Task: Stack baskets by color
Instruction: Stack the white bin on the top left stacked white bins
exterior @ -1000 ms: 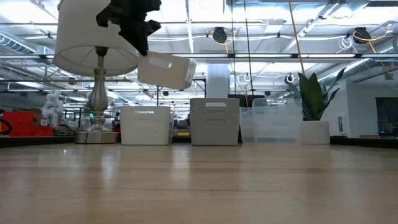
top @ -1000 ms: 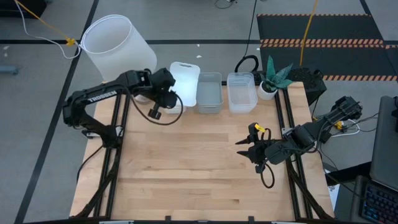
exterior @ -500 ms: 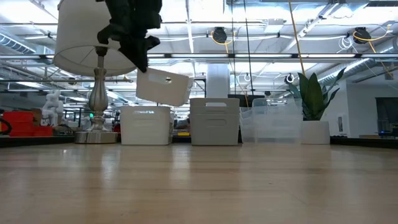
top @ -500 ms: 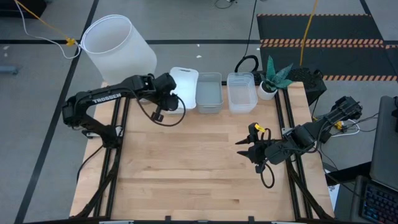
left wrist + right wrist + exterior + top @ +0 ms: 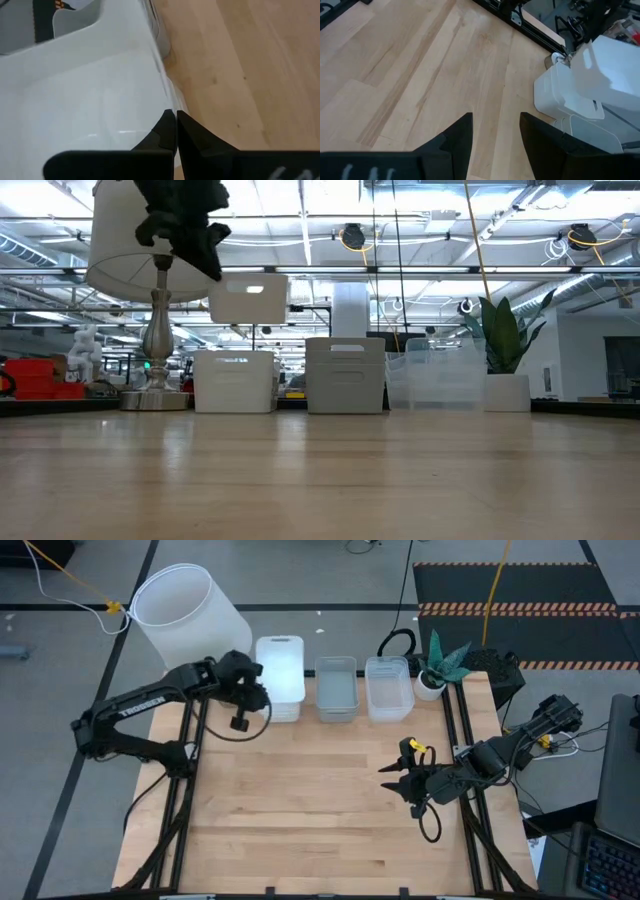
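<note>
Baskets [image 5: 335,688]: three stacks, one aloft.

My arms [image 5: 140,710] are matte black with white TROSSEN lettering, looped black cables behind my tapered black fingers [image 5: 167,135], and yellow tags.

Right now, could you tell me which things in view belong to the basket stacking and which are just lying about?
Part of the job:
- lifted white basket, held by the left gripper above the white stack
- grey stack
- clear stack

Just lying about:
- lamp with white lampshade
- potted plant
- right gripper, open and idle over bare table
</note>
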### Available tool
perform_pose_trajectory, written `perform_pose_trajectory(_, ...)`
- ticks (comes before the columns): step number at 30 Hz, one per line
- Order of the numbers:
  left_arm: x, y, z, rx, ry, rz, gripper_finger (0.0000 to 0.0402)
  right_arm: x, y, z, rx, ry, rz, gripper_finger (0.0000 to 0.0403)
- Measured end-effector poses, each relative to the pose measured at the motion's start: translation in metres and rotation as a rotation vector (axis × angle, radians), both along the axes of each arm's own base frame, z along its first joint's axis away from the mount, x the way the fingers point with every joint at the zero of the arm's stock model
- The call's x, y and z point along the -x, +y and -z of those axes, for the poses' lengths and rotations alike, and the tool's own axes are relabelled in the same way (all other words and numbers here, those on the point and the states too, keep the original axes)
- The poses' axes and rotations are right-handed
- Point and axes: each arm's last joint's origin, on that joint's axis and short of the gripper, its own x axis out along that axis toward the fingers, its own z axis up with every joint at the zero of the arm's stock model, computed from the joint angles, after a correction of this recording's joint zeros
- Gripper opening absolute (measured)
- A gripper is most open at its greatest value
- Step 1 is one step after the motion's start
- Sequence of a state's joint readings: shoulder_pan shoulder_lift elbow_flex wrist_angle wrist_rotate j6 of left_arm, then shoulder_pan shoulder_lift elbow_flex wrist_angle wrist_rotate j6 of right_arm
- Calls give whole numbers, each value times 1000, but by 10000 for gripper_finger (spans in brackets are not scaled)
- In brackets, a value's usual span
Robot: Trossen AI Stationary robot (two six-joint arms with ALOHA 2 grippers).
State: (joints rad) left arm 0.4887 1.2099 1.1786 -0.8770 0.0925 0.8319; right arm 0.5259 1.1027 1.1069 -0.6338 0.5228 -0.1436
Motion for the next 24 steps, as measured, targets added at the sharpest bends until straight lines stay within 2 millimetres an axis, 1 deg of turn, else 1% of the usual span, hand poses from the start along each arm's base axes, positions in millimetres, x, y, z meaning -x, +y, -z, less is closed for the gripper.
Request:
perform_pose_trajectory(4, 0, 5, 9, -20, -28, 20, 3, 0, 0, 0, 0, 0, 0, 155)
perform_pose_trajectory(7, 2, 9, 21, -17, -1, 32, 3, 0, 0, 0, 0, -1, -1, 155)
perform_pose_trajectory(9, 1, 13, 25, -37, -18, 33, 3, 0, 0, 0, 2, 0, -1, 155)
perform_pose_trajectory(17, 7, 21, 35, -36, 10, 19, 3, 0, 0, 0, 5, 0, -4, 155)
perform_pose_trajectory(24, 12, 25, 47, 11, 5, 38, 3, 0, 0, 0, 5, 0, -4, 155)
